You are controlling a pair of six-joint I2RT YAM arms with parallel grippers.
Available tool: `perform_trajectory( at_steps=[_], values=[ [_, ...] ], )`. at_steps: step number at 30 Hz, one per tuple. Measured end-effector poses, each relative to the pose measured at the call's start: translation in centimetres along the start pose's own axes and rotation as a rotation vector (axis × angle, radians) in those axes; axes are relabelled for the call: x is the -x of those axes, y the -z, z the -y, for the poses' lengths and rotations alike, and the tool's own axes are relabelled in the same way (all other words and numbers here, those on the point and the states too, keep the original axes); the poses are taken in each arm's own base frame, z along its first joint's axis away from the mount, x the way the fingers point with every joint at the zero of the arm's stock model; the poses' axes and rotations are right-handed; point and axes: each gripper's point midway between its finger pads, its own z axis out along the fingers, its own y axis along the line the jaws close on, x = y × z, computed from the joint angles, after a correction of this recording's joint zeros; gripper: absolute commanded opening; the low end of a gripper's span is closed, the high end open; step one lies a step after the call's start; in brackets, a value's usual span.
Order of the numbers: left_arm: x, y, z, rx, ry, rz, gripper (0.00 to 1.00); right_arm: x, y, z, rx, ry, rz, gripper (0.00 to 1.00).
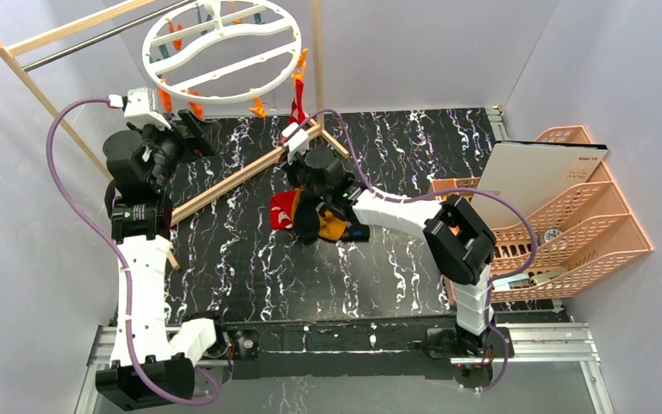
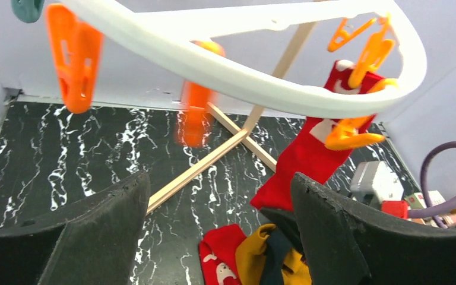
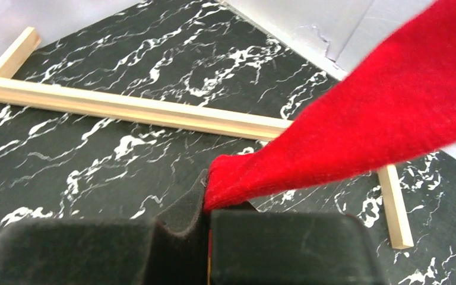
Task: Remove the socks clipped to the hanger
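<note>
Left gripper [image 2: 219, 205]: your jaws stand wide apart, empty, under the hanger [image 2: 231, 71].
Red sock [image 2: 309, 154]: clipped at the hanger's right rim by an orange clip [image 2: 347, 133].
Right gripper [image 3: 208, 211]: your jaws pinch its lower end tight.
Loose socks [image 1: 306, 216]: heaped on the table [image 1: 396, 172].

The round white hanger [image 2: 237, 77] hangs tilted over the far-left corner of the table [image 1: 396, 172]. One red sock [image 2: 309, 154] is clipped at its right rim, stretched down at a slant. A red, black and mustard heap of socks [image 1: 306, 217] lies below
</note>
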Motion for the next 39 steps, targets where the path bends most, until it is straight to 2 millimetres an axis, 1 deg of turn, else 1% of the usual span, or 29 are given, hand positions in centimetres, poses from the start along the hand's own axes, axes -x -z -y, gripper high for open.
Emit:
perform_trajectory(
  at_steps=[2, 4, 5, 11, 15, 19, 25, 28, 32, 37, 39],
  values=[
    [0.2, 0.4, 0.8, -0.032, -0.004, 0.003, 0.85, -0.1, 0.6, -1.1, 0.015, 0.006, -0.005, 0.01],
    [0.2, 0.7, 1.5, -0.062, -0.007, 0.002, 0.85, -0.6, 1.7, -2.7, 0.040, 0.012, -0.021, 0.01],
    [0.2, 0.8, 1.7, -0.071, -0.008, 0.001, 0.85, -0.6, 1.8, -2.8, 0.042, 0.013, -0.023, 0.01],
    [0.1, 1.4, 3.0, -0.127, -0.008, -0.017, 0.86, -1.3, 4.0, -6.9, 0.095, 0.027, -0.041, 0.01],
    [0.5, 1.9, 4.0, -0.171, -0.005, -0.016, 0.87, -1.2, 5.4, -9.3, 0.134, 0.033, -0.042, 0.01],
    [0.7, 2.6, 5.1, -0.224, -0.002, -0.018, 0.89, -0.7, 6.4, -11.5, 0.175, 0.031, -0.031, 0.01],
    [0.2, 3.1, 6.7, -0.320, -0.012, -0.034, 0.94, -0.5, 6.8, -12.8, 0.195, 0.016, -0.027, 0.01],
    [-1.2, 3.0, 7.0, -0.352, -0.024, -0.060, 0.94, -0.5, 6.9, -12.8, 0.193, 0.015, -0.028, 0.01],
    [-3.5, 2.4, 7.1, -0.410, -0.027, -0.112, 0.87, -0.5, 6.9, -12.8, 0.193, 0.015, -0.027, 0.01],
    [-4.6, 0.6, 7.1, -0.473, -0.045, -0.142, 0.75, -0.5, 6.9, -12.8, 0.193, 0.016, -0.028, 0.01],
    [-4.9, -0.1, 7.0, -0.492, -0.051, -0.147, 0.74, -0.5, 6.9, -12.8, 0.193, 0.016, -0.027, 0.01]
  ],
)
